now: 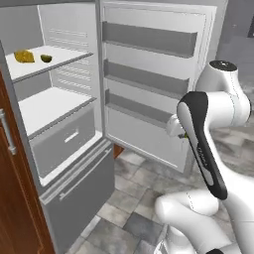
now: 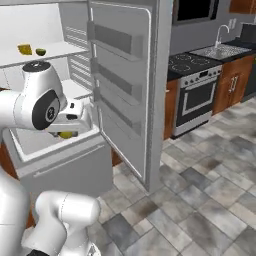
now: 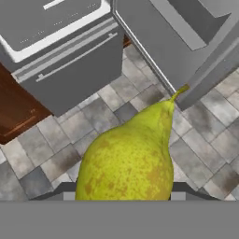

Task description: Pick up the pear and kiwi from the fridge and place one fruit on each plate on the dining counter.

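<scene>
Jaws clamping speckled yellow-green pear, tapered stem

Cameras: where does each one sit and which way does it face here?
Left base view: behind the arm's left, facing the open fridge; white arm at right.
Right base view: behind its right, facing fridge door, oven, sink; arm at left, pincer on the pear.
Hand view: on the hand, looking down past the pear to floor tiles.
Shared: both base views show the kiwi on the top shelf.

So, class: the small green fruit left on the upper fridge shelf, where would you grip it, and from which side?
Grip the kiwi across its rounded middle, coming from the open front of the fridge; the cheese sits beside it.
</scene>
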Robot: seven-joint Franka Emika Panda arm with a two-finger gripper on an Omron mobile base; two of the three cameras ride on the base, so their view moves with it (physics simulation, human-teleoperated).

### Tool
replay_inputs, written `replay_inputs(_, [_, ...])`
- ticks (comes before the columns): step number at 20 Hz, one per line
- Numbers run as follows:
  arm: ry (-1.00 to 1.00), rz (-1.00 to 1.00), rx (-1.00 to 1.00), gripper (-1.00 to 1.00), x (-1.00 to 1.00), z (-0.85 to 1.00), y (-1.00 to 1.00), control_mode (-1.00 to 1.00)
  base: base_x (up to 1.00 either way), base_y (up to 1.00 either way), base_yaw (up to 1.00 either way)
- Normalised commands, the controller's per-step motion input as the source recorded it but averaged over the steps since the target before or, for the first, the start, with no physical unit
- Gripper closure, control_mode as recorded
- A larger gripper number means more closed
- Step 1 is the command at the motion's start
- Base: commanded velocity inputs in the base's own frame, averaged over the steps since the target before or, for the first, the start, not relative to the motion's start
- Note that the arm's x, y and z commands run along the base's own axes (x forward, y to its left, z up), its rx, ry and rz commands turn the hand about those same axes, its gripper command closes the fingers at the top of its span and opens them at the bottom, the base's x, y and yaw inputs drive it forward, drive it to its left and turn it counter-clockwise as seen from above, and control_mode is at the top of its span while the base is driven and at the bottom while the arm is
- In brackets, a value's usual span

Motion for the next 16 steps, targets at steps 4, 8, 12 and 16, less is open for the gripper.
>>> replay_inputs(4, [0.0, 0.0, 0.0, 1.0, 0.0, 0.0, 0.0, 1.0, -0.54, 0.1, -0.8])
replay_inputs(8, [0.0, 0.0, 0.0, 1.0, 0.0, 0.0, 0.0, 1.0, -0.61, 0.11, -0.74])
replay_inputs(12, [0.0, 0.0, 0.0, 1.0, 0.0, 0.0, 0.0, 1.0, -0.62, 0.06, -0.68])
replay_inputs(16, [0.0, 0.0, 0.0, 1.0, 0.0, 0.0, 0.0, 1.0, -0.51, 0.0, -0.57])
